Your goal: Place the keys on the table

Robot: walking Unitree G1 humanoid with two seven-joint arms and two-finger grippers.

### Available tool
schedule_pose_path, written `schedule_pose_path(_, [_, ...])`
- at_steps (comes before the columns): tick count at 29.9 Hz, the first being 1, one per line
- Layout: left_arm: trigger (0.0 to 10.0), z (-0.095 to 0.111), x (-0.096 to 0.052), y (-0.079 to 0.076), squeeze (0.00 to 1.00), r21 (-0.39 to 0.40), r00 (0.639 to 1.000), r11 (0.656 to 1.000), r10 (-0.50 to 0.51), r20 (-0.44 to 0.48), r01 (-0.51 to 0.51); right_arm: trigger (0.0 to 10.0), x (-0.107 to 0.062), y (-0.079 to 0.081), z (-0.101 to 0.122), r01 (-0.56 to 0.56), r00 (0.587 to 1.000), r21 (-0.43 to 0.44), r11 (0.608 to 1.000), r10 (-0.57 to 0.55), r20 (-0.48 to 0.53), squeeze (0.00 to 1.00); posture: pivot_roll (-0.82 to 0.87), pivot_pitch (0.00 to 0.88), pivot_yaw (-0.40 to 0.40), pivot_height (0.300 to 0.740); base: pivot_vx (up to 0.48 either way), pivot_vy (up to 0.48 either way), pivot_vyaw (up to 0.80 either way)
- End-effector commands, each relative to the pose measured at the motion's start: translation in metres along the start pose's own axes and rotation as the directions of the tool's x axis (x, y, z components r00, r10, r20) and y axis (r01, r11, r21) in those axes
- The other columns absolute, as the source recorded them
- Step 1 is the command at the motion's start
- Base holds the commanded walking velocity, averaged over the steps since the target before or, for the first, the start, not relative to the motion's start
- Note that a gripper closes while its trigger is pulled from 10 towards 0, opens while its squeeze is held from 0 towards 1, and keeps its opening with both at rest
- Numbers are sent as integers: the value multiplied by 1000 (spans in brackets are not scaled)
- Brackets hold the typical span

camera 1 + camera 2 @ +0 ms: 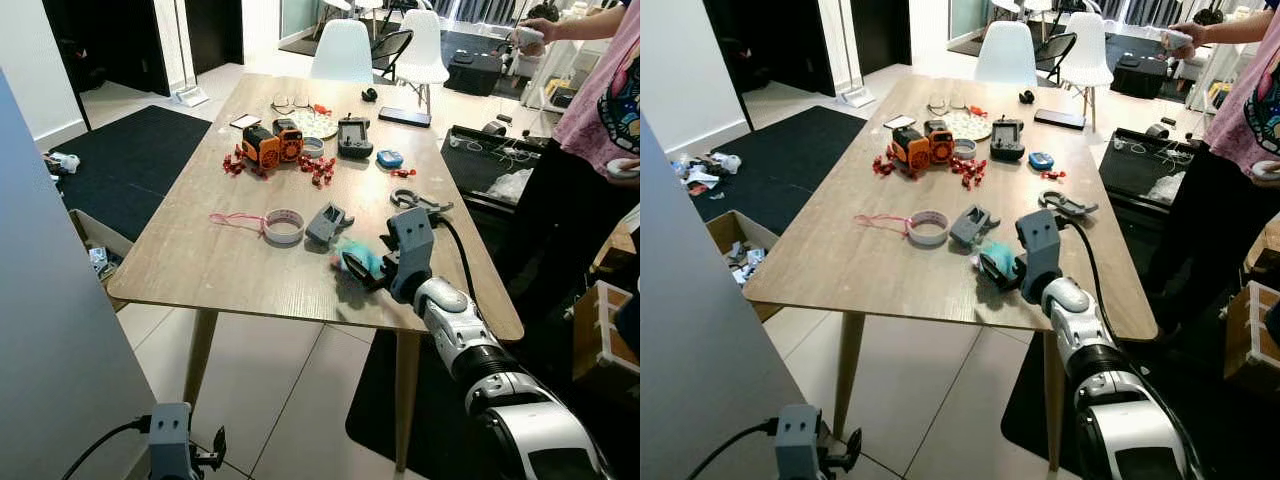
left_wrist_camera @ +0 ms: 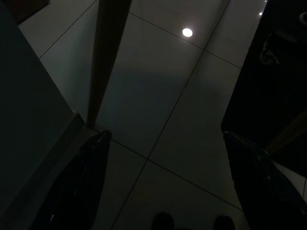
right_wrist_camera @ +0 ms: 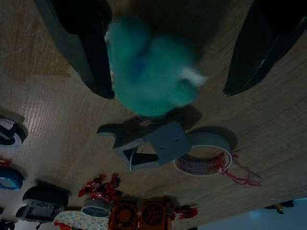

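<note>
The keys (image 1: pixel 358 260) carry a fluffy teal ball and sit low over the wooden table (image 1: pixel 200 260), near its front edge. My right gripper (image 1: pixel 366 272) reaches over that edge, open, with its black fingers (image 3: pixel 91 52) spread wide on either side of the teal ball (image 3: pixel 151 81). The ball is blurred and lies close against one finger; whether it rests on the wood I cannot tell. My left gripper (image 1: pixel 205 460) hangs idle high above the tiled floor, its fingers (image 2: pixel 81 182) apart in the dark left wrist view.
Just beyond the keys lie a grey plastic part (image 1: pixel 328 222) and a tape roll (image 1: pixel 284 226) with a pink string. Farther back are an orange toy (image 1: pixel 272 143), red pieces and small gadgets. A person (image 1: pixel 600 110) stands at the right. White chairs (image 1: pixel 340 50) stand behind.
</note>
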State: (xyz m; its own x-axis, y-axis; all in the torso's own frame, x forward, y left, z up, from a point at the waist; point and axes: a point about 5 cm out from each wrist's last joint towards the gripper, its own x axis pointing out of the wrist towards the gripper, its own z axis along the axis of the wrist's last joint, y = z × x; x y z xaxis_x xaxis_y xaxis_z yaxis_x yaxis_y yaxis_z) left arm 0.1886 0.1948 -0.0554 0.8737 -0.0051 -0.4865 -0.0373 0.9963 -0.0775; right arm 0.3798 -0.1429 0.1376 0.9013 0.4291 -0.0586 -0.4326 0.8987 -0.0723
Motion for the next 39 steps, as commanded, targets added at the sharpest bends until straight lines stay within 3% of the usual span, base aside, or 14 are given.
schedule_pose_path(1, [10000, -4, -2, -2, 0, -8, 1000, 1000, -6, -11, 6, 10000, 1, -6, 8, 30, 999, 18, 999, -30, 30, 1000, 64, 55, -57, 740, 0, 0, 0])
schedule_pose_path(5, [10000, -3, -2, -1, 0, -6, 1000, 1000, -6, -11, 6, 10000, 2, -9, 19, 62, 994, 33, 998, -65, 91, 1000, 65, 57, -56, 740, 0, 0, 0])
schedule_pose_path(6, [10000, -4, -2, -1, 0, -6, 1000, 1000, -5, -11, 5, 10000, 2, -12, 24, 82, 988, 44, 996, -87, 124, 529, 65, 56, -56, 740, 0, 0, 0])
schedule_pose_path(7, [10000, -4, -2, -1, 0, -6, 1000, 1000, -5, -11, 5, 10000, 1, -14, 27, 95, 984, 52, 994, -102, 144, 529, 65, 56, -56, 740, 0, 0, 0])
schedule_pose_path(8, [10000, -4, -2, -1, 0, -5, 1000, 1000, -5, -11, 5, 10000, 0, -18, 31, 120, 978, 57, 991, -128, 165, 0, 64, 56, -56, 740, 0, 0, 0])
schedule_pose_path(14, [10000, -5, -3, -1, 0, -5, 1000, 1000, -4, -14, 4, 10000, -18, -57, 44, 400, 868, 153, 903, -428, 254, 0, 64, 56, -59, 740, 0, 0, 0])
schedule_pose_path(17, [10000, -6, -4, 0, 0, -6, 1000, 1000, 0, -17, 0, 10000, -62, -109, 25, 680, 648, 307, 666, -742, 172, 0, 63, 55, -62, 740, 0, 0, 0])
schedule_pose_path(19, [10000, -6, -4, 0, 0, -6, 1000, 1000, 0, -17, 0, 10000, -62, -109, 25, 680, 648, 307, 666, -742, 172, 0, 63, 55, -62, 740, 0, 0, 0])
schedule_pose_path(22, [10000, -9, -6, 0, 0, -6, 1000, 1000, 5, -23, -5, 10000, -148, -148, -41, 901, 301, 353, 253, -949, -88, 0, 62, 53, -62, 740, 0, 0, 0])
schedule_pose_path(27, [10000, -10, -7, 1, 0, -4, 1000, 1000, 4, -29, -5, 10000, -209, -138, -105, 976, 128, 208, 68, -949, -287, 0, 59, 49, -56, 740, 0, 0, 0])
schedule_pose_path(34, [10000, -9, -6, 2, 0, 0, 1000, 1000, 2, -30, -2, 10000, -227, -107, -149, 984, 177, 49, 172, -886, -430, 0, 59, 46, -51, 740, 0, 0, 0])
schedule_pose_path(36, [10000, -8, -5, 1, 0, 1, 1000, 1000, 0, -28, 0, 10000, -220, -61, -187, 903, 338, -7, 430, -722, -604, 0, 62, 46, -51, 740, 0, 0, 0])
schedule_pose_path(37, [10000, -8, -5, 1, 0, 1, 1000, 1000, 0, -28, 0, 10000, -220, -61, -187, 903, 338, -7, 430, -722, -604, 0, 62, 46, -51, 740, 0, 0, 0])
schedule_pose_path(39, [10000, -8, -5, 1, 0, -1, 1000, 1000, 3, -29, -3, 10000, -207, -17, -208, 745, 483, 7, 667, -532, -695, 0, 65, 49, -54, 740, 0, 0, 0])
